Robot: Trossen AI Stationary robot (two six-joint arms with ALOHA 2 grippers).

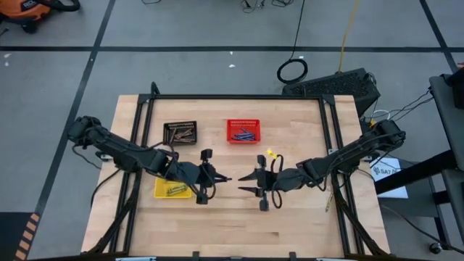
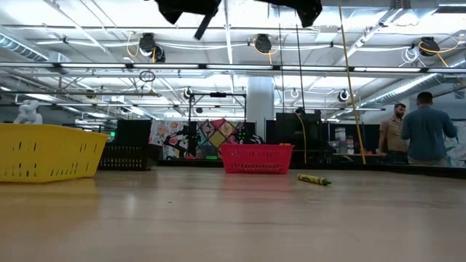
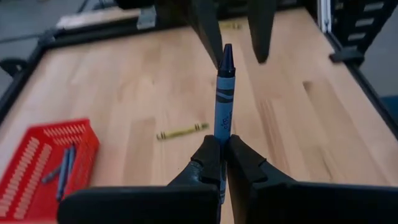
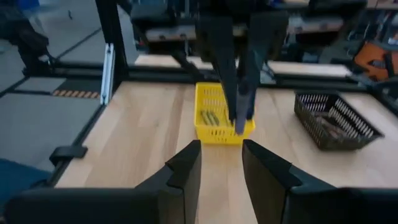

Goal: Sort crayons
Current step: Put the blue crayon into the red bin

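Mid-sort, handover stage, by the look of it. Left pincer (image 1: 226,179) at surface centre, pressed onto a blue crayon (image 3: 224,93), tip aimed toward 3 o'clock. Right pincer (image 1: 243,183) facing it from just beside, spread and empty, short of the crayon.

Red basket (image 1: 243,130) toward 12 o'clock, holding blue crayons (image 3: 62,168). Yellow basket (image 1: 172,189) at 9 o'clock, just beside the left arm, holding yellow-green ones. Black basket (image 1: 180,133) near 11 o'clock, holding brown ones. Two yellow-green crayons (image 1: 271,154) loose on the surface (image 1: 290,225) toward 3 o'clock.

Probably next: right pincer forward around the blue crayon's free end, closing before the left lets go, then over to the red basket. Otherwise, straight to red with the left. Loose yellow-green crayons not yet sorted.
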